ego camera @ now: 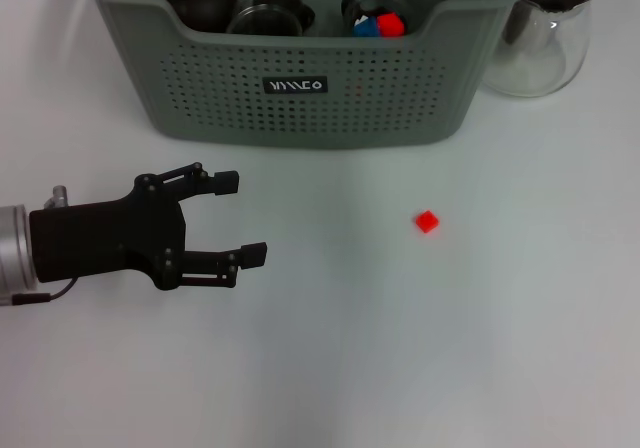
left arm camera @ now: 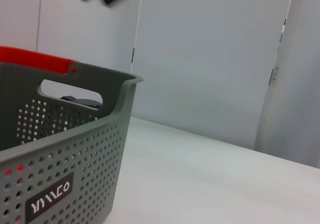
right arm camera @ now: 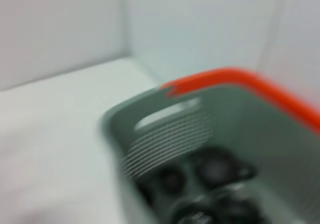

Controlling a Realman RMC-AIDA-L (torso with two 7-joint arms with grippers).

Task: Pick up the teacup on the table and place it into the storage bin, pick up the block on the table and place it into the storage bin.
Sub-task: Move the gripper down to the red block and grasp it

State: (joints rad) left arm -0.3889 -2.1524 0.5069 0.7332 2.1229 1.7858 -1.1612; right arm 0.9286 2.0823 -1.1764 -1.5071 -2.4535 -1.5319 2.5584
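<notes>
Red block (ego camera: 427, 221) left on table, cups likely in storage bin (ego camera: 320, 93) already.
Left gripper (ego camera: 234, 218) low w/ fingers apart, aimed toward block, held still. Right gripper unseen, prob. above bin.

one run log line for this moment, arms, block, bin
left tool: open, empty, over table before storage bin | right arm: above bin, tool unseen | red block: on table | bin: dark cups inside
</notes>
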